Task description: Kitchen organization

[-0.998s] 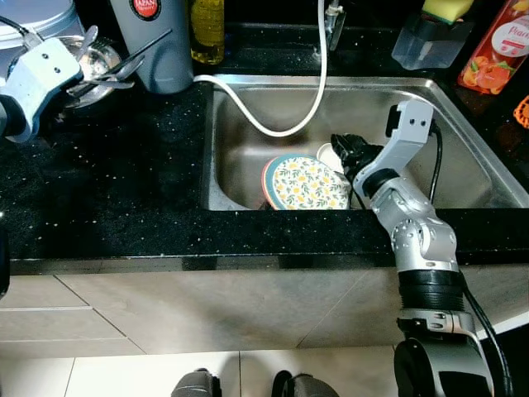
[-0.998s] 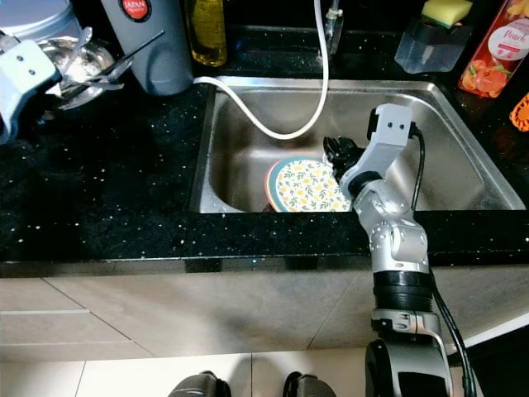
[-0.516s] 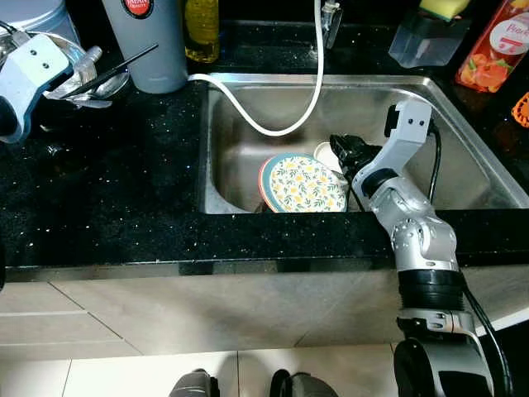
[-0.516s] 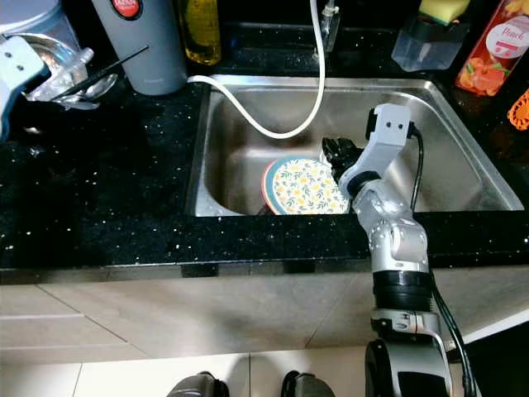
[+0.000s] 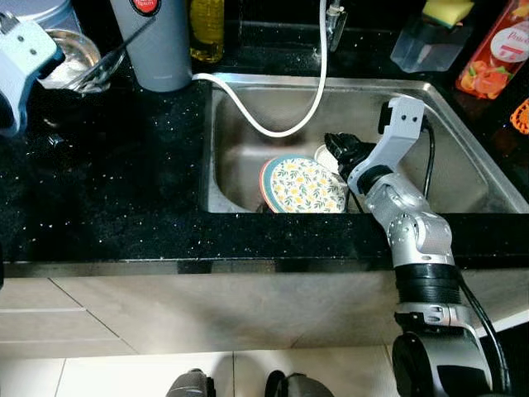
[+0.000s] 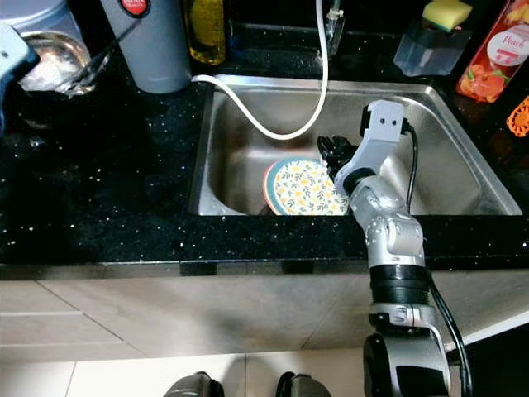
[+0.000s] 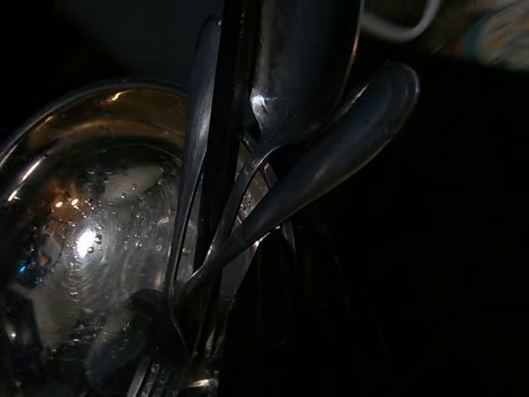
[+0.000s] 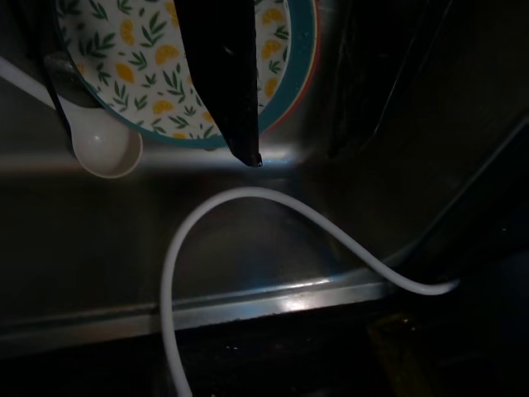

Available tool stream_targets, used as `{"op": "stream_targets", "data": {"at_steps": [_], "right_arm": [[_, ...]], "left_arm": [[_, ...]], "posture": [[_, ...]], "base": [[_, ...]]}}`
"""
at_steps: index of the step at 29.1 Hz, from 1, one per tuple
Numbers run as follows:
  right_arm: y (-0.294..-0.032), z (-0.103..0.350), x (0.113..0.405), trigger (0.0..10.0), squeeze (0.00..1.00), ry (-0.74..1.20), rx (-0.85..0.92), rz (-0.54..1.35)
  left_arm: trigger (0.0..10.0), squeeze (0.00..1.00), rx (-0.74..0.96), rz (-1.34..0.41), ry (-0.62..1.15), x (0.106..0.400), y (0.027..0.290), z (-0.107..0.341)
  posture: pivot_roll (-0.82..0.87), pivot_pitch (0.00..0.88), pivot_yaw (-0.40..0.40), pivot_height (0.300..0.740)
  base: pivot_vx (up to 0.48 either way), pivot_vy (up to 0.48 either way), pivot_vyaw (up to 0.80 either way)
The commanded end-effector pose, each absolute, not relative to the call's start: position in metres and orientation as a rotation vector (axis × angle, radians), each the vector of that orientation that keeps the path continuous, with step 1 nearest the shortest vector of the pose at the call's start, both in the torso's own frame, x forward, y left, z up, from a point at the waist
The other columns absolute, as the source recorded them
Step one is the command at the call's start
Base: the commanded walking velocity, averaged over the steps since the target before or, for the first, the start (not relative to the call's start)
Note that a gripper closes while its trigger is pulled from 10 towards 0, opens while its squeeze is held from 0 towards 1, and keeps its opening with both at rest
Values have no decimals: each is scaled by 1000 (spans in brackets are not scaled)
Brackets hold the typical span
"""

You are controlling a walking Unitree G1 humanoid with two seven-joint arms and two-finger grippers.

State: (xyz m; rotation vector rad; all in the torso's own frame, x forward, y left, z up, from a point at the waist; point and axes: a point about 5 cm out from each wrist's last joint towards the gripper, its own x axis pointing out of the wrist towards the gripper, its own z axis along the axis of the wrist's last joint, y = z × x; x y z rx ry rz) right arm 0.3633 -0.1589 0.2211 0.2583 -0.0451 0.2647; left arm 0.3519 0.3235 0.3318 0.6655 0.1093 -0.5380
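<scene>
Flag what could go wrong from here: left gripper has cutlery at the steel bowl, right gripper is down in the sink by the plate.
1. The left gripper holds several spoons bunched loosely over the steel bowl; one could slip out.
2. The white hose loops through the sink near the right gripper and could snag it.
3. The floral plate leans at the sink's front wall; a nudge might topple it.

L arm [image 5: 21, 62] edge-cropped (fingers hidden)
</scene>
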Motion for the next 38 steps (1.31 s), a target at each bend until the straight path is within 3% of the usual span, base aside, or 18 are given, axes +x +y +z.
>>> {"op": "stream_targets", "data": {"at_steps": [1, 6, 10, 14, 20, 23, 28, 38], "right_arm": [[-160, 218, 365, 10000, 0, -38, 254, 261], [-158, 218, 365, 10000, 0, -36, 253, 264], [-162, 216, 364, 10000, 0, -37, 252, 259], [-162, 215, 364, 10000, 0, -35, 253, 256], [-159, 213, 365, 10000, 0, -29, 251, 265], [-159, 214, 366, 10000, 0, -29, 251, 267], [-154, 213, 368, 10000, 0, -26, 252, 287], [-148, 209, 372, 10000, 0, -8, 255, 311]], "left_arm": [[10000, 0, 684, -589, 32, 353, 312, 341], [10000, 0, 708, -738, 3, 353, 292, 341], [10000, 0, 728, -966, 7, 338, 265, 337], [10000, 0, 718, -1008, 10, 331, 260, 335], [10000, 0, 717, -1185, 16, 290, 239, 334], [10000, 0, 731, -1196, 17, 286, 237, 334], [10000, 0, 787, -1175, 68, 254, 237, 332], [10000, 0, 761, -1055, 136, 237, 253, 327]], "posture": [[201, 81, -78, 740], [203, 81, -78, 740], [209, 83, -61, 740], [214, 85, -58, 740], [230, 82, -66, 740], [230, 82, -66, 740], [247, 81, -77, 740], [283, 84, -104, 740]], "base": [[0, 0, 0], [0, 0, 0], [0, 0, 0], [0, 0, 0], [0, 0, 0], [0, 0, 0], [0, 0, 0], [0, 0, 0]]}}
